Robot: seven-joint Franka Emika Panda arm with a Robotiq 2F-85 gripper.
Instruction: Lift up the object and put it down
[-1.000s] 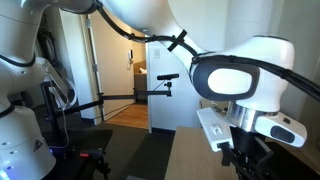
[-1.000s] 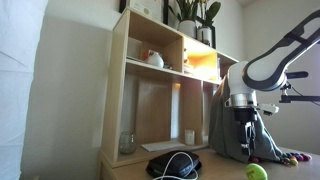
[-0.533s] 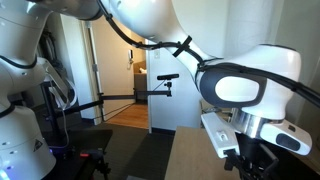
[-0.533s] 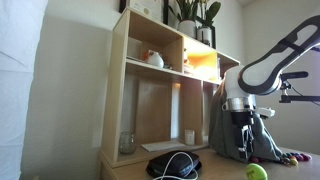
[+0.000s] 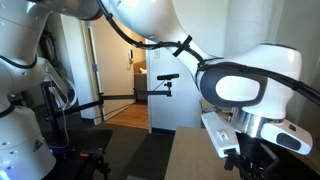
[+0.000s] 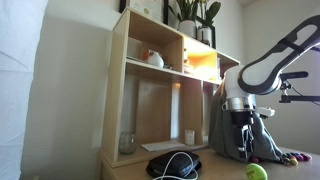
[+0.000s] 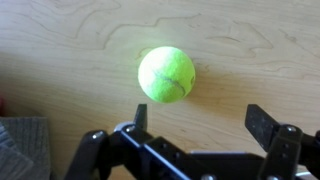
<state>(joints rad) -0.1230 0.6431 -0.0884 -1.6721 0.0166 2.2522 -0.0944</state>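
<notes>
A round, fuzzy yellow-green tennis ball [image 7: 166, 74] is resting on a light wooden tabletop [image 7: 60, 40]. In the wrist view, a pale curved seam is running across its lower right side. In an exterior view, the ball [image 6: 257, 172] is showing as a small bright sphere lying on the table.

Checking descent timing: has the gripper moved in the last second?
Yes. In an exterior view the gripper dropped slightly and edged toward the wooden shelf early on. It has held since, open above the tennis ball.
</notes>
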